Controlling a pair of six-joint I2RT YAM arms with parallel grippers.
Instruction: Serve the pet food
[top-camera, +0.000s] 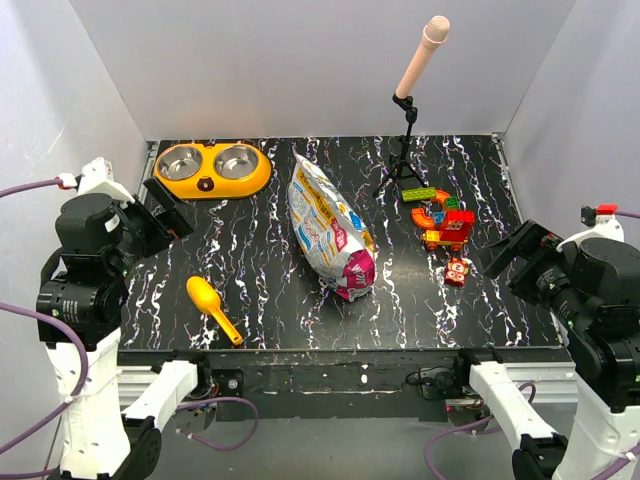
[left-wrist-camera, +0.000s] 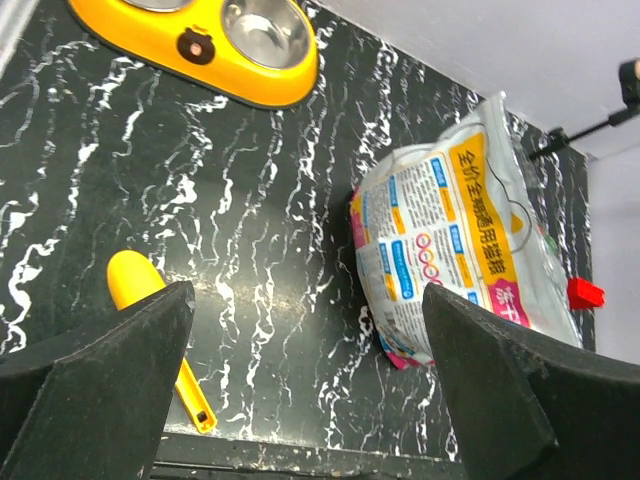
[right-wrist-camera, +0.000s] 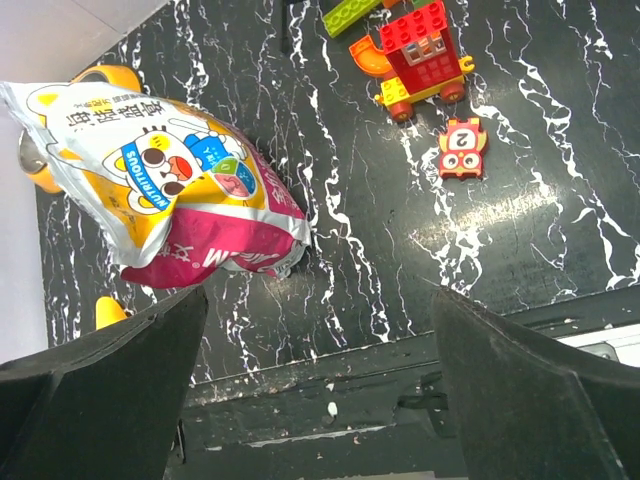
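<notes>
No pet food itself shows; a white, yellow and pink printed bag (top-camera: 330, 225) lies on its side mid-table, also seen in the left wrist view (left-wrist-camera: 450, 250) and the right wrist view (right-wrist-camera: 170, 190). A yellow double bowl (top-camera: 212, 185) with two steel cups sits at the back left (left-wrist-camera: 270, 90). A yellow scoop (top-camera: 212, 305) lies at the front left (left-wrist-camera: 135, 285). My left gripper (top-camera: 170, 208) hovers open over the left edge (left-wrist-camera: 308, 300), holding nothing. My right gripper (top-camera: 505, 255) hovers open at the right edge (right-wrist-camera: 320, 300), also holding nothing.
Colourful toy bricks (top-camera: 445, 225) lie to the right of the bag (right-wrist-camera: 420, 50). A microphone on a small tripod (top-camera: 405, 120) stands at the back, right of centre. White walls close in the table on three sides.
</notes>
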